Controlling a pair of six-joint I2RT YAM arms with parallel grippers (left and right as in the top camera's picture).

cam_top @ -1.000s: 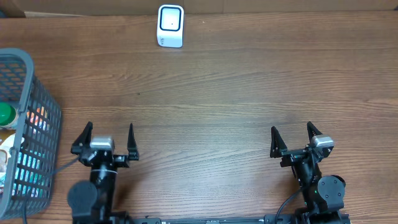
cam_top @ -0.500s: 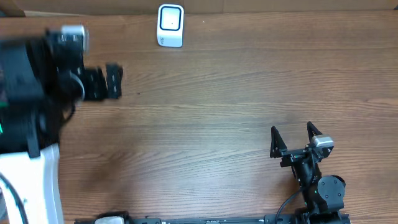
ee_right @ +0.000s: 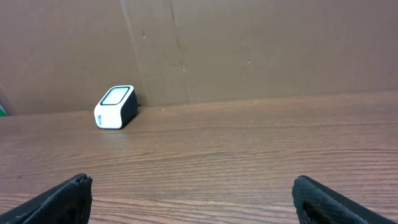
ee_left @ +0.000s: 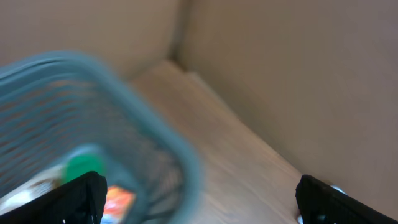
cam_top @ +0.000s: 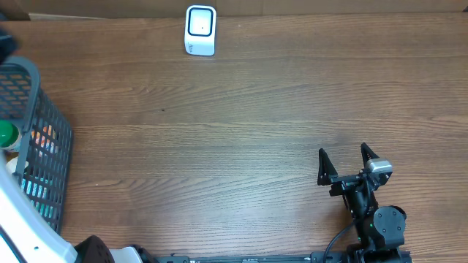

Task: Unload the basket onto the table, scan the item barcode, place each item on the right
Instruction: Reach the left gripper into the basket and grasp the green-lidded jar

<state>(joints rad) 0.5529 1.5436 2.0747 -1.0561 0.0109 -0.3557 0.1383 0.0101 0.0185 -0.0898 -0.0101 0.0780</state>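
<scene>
A brown wooden tabletop (cam_top: 241, 124) seen from above. A small white scanner (cam_top: 199, 29) with a pale, dark-rimmed window stands at the far edge, a little left of centre, just in front of a cardboard wall (ee_right: 249, 43). A grey mesh basket (cam_top: 44, 168) sits at the left edge, partly out of frame. Inside it lie the goods to be scanned: a green-capped item (cam_top: 6, 134) and an orange pack (cam_top: 45, 135), with other packets too hidden to name.

The right claw (cam_top: 344, 155) rests low near the near right corner, pointing toward the far edge, its two black fingers spread wide and holding nothing. Its own camera shows the scanner (ee_right: 115, 106) well ahead and to the left, across bare wood.

The left arm (cam_top: 22, 219) shows only as a white blur at the near left corner. Its camera, blurred, looks down on the basket rim (ee_left: 155, 124), the green cap (ee_left: 84, 166) and the orange pack (ee_left: 119, 199). The left claw (ee_left: 200, 193) hangs above the basket, fingers (ee_left: 78, 199) wide apart and empty
</scene>
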